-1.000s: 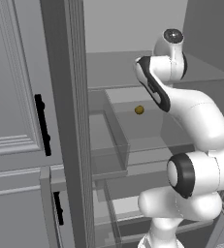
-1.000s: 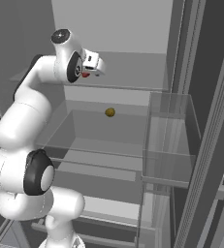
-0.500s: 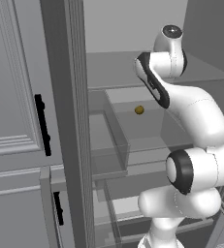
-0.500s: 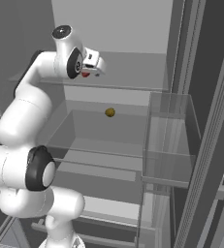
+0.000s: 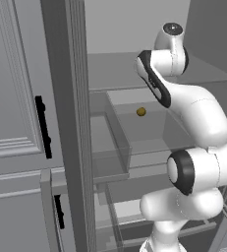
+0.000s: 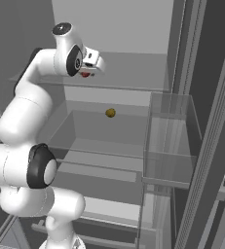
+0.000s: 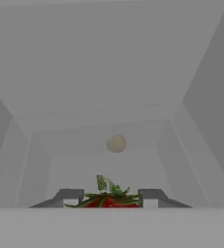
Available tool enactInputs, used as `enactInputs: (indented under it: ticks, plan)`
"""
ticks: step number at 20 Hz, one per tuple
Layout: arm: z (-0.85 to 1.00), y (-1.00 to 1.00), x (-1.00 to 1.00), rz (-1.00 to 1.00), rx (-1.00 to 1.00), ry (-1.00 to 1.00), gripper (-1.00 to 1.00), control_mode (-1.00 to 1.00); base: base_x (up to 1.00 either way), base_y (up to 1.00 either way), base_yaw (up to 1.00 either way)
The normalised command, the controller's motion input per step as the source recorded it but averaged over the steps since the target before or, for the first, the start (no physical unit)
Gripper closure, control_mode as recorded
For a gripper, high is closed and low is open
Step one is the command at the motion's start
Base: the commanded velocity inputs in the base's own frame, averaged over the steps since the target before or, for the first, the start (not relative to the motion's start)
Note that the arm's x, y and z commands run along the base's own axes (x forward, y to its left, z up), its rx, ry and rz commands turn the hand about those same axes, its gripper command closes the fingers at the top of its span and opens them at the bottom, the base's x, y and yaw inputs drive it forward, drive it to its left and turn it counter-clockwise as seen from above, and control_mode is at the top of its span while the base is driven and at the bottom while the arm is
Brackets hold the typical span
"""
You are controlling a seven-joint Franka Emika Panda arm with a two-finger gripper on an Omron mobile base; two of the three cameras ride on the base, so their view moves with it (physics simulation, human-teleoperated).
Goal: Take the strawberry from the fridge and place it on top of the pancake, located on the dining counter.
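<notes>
Red with a green leafy cap, the strawberry (image 7: 108, 199) sits between the two dark finger tips of the gripper (image 7: 109, 197) in the hand view, one tip just beside it on each side, jaws drawn in narrow against the fruit. From the right base view the same strawberry (image 6: 85, 74) shows as a small red spot under the white hand, at the level of the upper glass shelf (image 6: 128, 82) inside the fridge (image 6: 206, 121). The gripper (image 6: 90, 68) is up high there, with the arm bent back toward its base. One shelf lower, a small yellow-brown ball (image 6: 110, 113) rests well apart from the hand; in the hand view that ball (image 7: 116, 144) lies beyond the berry, farther along the pale interior. A clear door bin (image 6: 170, 141) stands to the right of the ball's shelf. In the left base view the ball (image 5: 141, 111) lies just beside the arm's upper link.
</notes>
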Motion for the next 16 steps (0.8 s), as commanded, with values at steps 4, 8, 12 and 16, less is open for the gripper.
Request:
enactInputs:
  ticks: [4, 8, 12, 16]
  plan:
    - [-0.04, 0.0, -0.19, 0.0, 0.0, -0.09, 1.0, -1.0, 0.0, 0.0, 0.0]
    - [0.02, -0.05, -0.66, 0.0, 0.05, -0.11, 1.0, -1.0, 0.0, 0.0, 0.0]
    - [0.03, -0.18, -0.98, 0.01, 0.1, -0.06, 1.0, -1.0, 0.0, 0.0, 0.0]
    - [0.0, -0.12, -1.0, 0.0, 0.08, -0.08, 1.0, -1.0, 0.0, 0.0, 0.0]
